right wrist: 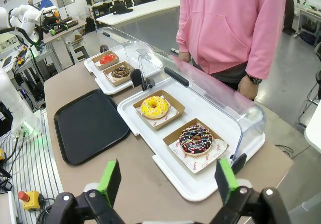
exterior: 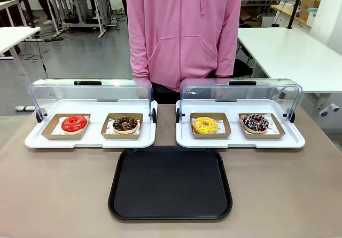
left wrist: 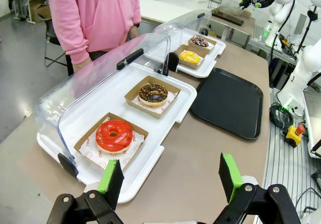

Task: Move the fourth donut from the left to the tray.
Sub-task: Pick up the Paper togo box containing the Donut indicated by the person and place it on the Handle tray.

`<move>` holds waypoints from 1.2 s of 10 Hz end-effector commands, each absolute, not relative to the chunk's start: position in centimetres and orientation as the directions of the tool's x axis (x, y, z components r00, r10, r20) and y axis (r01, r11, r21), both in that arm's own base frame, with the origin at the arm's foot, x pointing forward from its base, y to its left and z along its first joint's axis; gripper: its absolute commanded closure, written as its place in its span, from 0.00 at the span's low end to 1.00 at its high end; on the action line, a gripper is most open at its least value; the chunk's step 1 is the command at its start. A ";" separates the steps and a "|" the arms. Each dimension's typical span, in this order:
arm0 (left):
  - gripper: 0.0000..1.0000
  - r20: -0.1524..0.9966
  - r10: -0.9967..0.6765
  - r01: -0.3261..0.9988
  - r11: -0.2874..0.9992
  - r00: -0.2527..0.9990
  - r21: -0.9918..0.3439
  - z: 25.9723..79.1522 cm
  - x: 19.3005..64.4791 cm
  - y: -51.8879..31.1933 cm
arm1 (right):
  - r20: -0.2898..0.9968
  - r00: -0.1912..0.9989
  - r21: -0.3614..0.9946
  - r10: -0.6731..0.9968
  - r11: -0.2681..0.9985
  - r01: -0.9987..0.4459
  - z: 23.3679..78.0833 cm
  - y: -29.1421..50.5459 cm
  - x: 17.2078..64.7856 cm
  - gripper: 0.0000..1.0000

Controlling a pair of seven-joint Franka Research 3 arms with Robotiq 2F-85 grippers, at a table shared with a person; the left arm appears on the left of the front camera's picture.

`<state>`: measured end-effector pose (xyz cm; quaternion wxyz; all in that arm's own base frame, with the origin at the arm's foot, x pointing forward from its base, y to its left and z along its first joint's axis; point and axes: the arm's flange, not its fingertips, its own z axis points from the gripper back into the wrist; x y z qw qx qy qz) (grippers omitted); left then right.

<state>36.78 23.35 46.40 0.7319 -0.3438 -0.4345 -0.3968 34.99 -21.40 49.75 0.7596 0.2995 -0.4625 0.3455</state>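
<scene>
My right gripper (right wrist: 168,181), at the bottom edge, stands wide apart and empty; my left gripper (left wrist: 170,180) likewise. Just beyond, centre-right, the fourth donut (right wrist: 195,139) sits in its cardboard tray (right wrist: 179,132). The tray (right wrist: 90,126) lies bare at left. Reaching in, I could crush the glaze or snag the raised lid (right wrist: 210,93) behind.

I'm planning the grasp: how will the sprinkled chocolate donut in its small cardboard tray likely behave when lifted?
The fourth donut looks soft and glazed, so pinching it would probably dent it and smear icing. Its cardboard tray looks thin; gripped by one wall it may flex or tip. The paper liner might let the donut slide.
</scene>
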 end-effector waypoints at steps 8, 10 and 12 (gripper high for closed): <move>0.00 0.920 -0.275 0.888 0.438 0.281 -0.140 46.5 36.8 23.5 | 0.922 0.299 0.111 0.244 0.575 -0.811 50.0 -21.5 35.3 0.00; 0.00 0.920 -0.275 0.888 0.438 0.281 -0.140 46.5 36.8 23.5 | 0.922 0.299 0.111 0.244 0.575 -0.811 50.0 -21.5 35.3 0.00; 0.00 0.920 -0.275 0.888 0.438 0.281 -0.140 46.5 36.8 23.5 | 0.922 0.299 0.111 0.244 0.575 -0.811 50.0 -21.5 35.3 0.00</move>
